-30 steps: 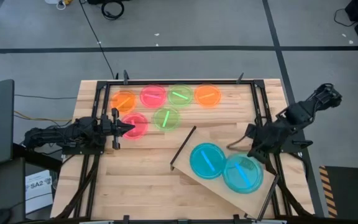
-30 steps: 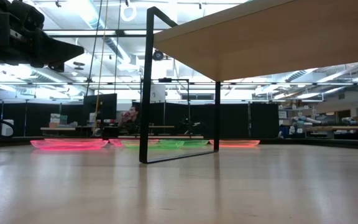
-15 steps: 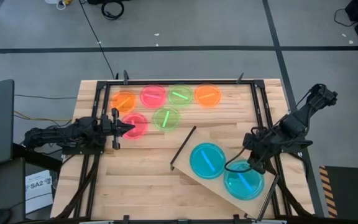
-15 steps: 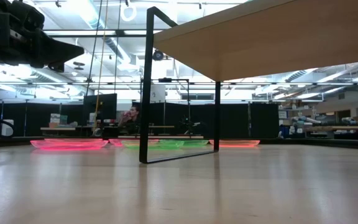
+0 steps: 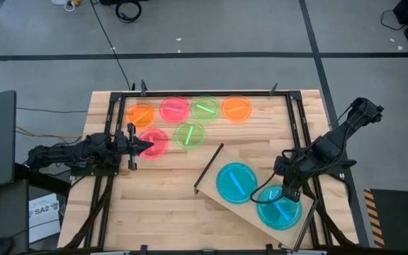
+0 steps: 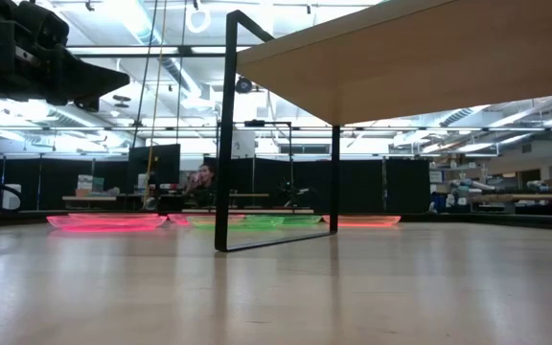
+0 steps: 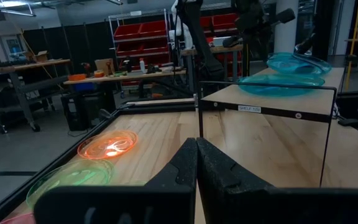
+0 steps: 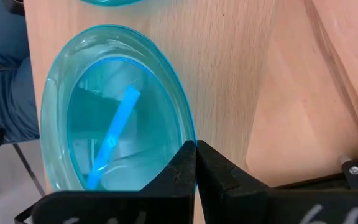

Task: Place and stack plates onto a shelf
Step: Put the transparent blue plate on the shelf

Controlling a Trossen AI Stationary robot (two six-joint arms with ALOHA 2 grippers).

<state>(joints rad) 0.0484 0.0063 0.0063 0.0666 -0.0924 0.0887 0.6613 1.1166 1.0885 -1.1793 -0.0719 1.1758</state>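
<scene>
Shelf (image 5: 241, 212): two blue plates; right gripper (image 5: 287, 193), jaws closed on the rim of the outer blue plate (image 5: 278, 212), beside the other blue plate (image 5: 235, 182).
Desk (image 5: 154, 205): six plates near the far edge.
Left gripper (image 5: 146, 146): jaws closed, empty, by a pink plate (image 5: 156, 142).

Eight plates on view: two blue (image 5: 235, 182) (image 5: 278, 210) up on the one shelf (image 5: 257, 221); two pink (image 5: 174, 108) (image 5: 155, 142); two green (image 5: 205, 108) (image 5: 189, 134); two orange (image 5: 142, 115) (image 5: 236, 108) (six down on the tabletop); two arms, two grippers (image 5: 142, 146) (image 5: 283, 196).
</scene>
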